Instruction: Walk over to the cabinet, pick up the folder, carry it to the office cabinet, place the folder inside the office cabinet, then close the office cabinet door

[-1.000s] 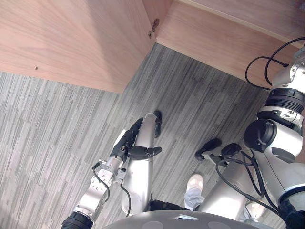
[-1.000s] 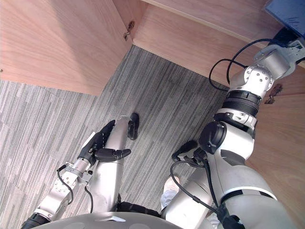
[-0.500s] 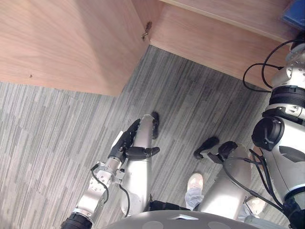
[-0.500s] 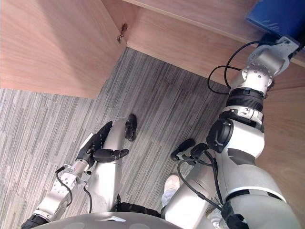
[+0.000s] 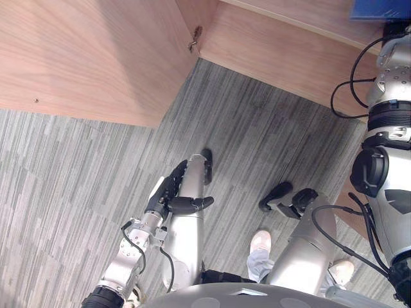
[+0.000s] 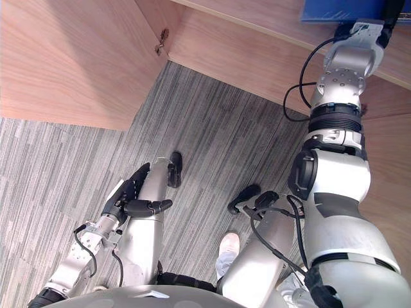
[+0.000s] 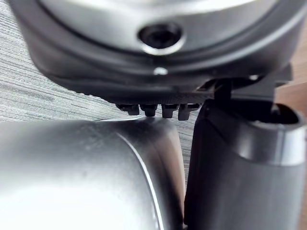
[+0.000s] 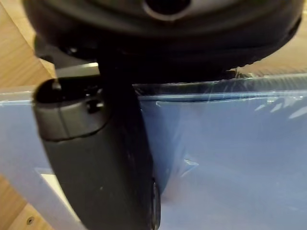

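Your right hand (image 8: 91, 143) has its thumb clamped on the face of the blue folder (image 8: 230, 158); the fingers beneath are hidden. From that hand the folder lies straight ahead, at the end of the outstretched right arm. Its long edge runs along the front lip of the office cabinet (image 6: 257, 51), over the wooden shelf. Whether it sits fully inside, you cannot tell. The cabinet door (image 5: 96, 58) stands open, well off to the left. Your left hand (image 5: 168, 192) hangs low, fingers straight, holding nothing.
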You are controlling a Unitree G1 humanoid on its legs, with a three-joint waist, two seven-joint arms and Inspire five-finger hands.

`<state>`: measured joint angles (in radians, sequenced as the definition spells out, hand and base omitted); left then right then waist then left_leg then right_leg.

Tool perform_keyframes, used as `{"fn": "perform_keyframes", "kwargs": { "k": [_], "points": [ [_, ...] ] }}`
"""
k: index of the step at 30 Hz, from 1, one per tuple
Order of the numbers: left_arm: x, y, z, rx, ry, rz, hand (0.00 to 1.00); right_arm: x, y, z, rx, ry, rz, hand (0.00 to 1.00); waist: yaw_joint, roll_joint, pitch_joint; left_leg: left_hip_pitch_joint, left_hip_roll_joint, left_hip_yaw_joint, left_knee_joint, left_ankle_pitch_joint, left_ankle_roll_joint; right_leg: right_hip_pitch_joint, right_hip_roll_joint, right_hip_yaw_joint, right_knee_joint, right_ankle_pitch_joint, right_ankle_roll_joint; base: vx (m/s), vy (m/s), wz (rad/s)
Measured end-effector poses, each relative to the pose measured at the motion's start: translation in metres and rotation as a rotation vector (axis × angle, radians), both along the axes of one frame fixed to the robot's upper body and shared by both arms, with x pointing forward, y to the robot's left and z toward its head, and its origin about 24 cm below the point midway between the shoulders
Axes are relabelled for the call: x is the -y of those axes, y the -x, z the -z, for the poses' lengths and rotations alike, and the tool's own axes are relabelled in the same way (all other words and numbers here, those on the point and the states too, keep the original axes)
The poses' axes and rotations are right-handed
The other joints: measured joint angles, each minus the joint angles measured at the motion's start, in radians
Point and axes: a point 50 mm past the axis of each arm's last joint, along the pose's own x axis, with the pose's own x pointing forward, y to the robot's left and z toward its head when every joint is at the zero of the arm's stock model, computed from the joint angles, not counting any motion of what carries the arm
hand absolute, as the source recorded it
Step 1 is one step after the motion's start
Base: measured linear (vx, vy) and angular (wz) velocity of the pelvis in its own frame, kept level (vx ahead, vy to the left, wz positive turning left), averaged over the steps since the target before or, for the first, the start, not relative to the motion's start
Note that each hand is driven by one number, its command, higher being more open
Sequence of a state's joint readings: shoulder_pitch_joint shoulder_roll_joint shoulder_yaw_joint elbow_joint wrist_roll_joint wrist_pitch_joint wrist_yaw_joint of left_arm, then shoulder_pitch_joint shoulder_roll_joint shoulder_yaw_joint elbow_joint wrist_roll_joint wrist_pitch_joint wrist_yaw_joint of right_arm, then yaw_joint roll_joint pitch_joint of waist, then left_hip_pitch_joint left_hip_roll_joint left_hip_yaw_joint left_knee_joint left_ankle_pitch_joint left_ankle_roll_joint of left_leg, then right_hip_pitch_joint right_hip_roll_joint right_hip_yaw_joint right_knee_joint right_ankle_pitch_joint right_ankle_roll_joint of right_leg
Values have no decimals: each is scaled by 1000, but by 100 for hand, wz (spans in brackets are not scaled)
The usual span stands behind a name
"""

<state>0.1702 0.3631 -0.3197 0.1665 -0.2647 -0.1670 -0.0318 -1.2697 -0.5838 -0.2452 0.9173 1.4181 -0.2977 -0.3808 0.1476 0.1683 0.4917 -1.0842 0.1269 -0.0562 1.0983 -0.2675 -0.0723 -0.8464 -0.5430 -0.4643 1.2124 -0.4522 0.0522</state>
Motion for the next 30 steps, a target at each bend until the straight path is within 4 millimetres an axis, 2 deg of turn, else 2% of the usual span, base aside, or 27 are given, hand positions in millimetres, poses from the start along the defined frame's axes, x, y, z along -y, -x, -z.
{"fn": "perform_keyframes", "kwargs": {
  "k": [8,15,21,25,30],
  "points": [
    [-3,0,0,-9,-11,-2,100,-1,-2,5,-10,-20,-6,0,-13,-1,0,3,2,-1,0,0,0,6,4,-1,-6,0,0,0,0,0],
    [-5,0,0,-14,-23,-2,100,-2,-3,14,39,-151,-7,0,-19,-4,0,7,8,2,0,-1,-1,5,10,3,-11,4,-4,-3,1,-3],
    [-10,0,0,-14,-45,-2,100,-7,-6,30,51,-267,-10,0,-17,-21,-8,9,21,6,1,-4,-4,-1,21,9,-13,4,-5,0,-5,-6],
    [-10,0,-1,-12,-46,-1,100,-4,0,38,135,-407,15,0,-16,-21,-8,10,22,7,1,-4,-4,-2,21,11,-12,4,-6,0,0,0],
    [-9,0,-1,-11,-46,0,100,0,4,46,153,-445,30,0,-12,-25,-11,11,22,7,0,-4,-4,-2,21,11,-12,4,-6,0,0,0]
  ]
}}
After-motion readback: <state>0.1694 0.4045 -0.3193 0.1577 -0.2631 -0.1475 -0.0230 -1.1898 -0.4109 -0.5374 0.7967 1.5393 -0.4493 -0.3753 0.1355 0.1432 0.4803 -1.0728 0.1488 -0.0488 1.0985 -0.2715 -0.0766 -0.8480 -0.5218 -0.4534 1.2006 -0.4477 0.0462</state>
